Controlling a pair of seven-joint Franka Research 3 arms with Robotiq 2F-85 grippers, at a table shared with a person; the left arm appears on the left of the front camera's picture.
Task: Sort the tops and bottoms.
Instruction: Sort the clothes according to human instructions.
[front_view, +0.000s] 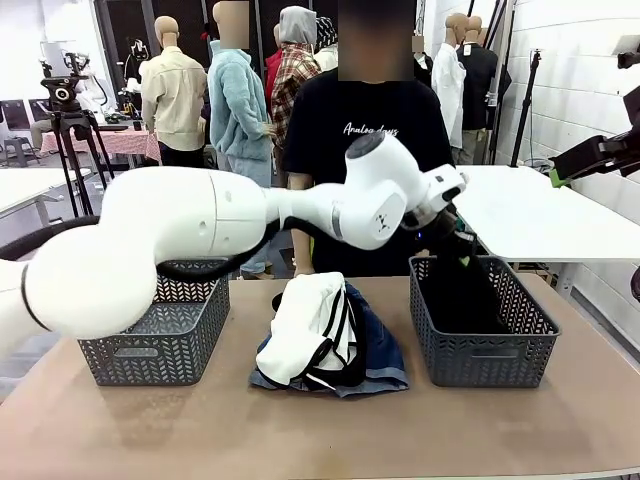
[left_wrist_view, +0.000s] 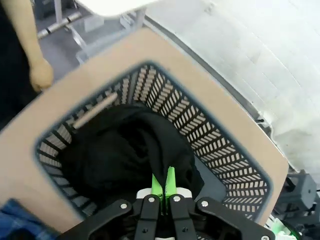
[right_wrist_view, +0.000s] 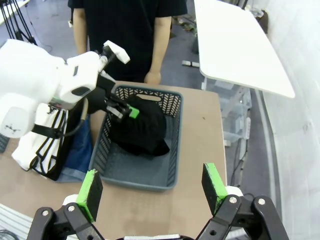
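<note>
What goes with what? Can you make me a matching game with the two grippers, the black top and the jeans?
Column one:
1. left gripper
2. right gripper
3. black top
4. denim bottoms

Column two:
A. jaws wide open
B. hanging down into the grey basket
C. under a white garment in the middle of the table
D. pinched shut on fabric

Pairs: 1-D, 2-A, 3-B, 4-C.
</note>
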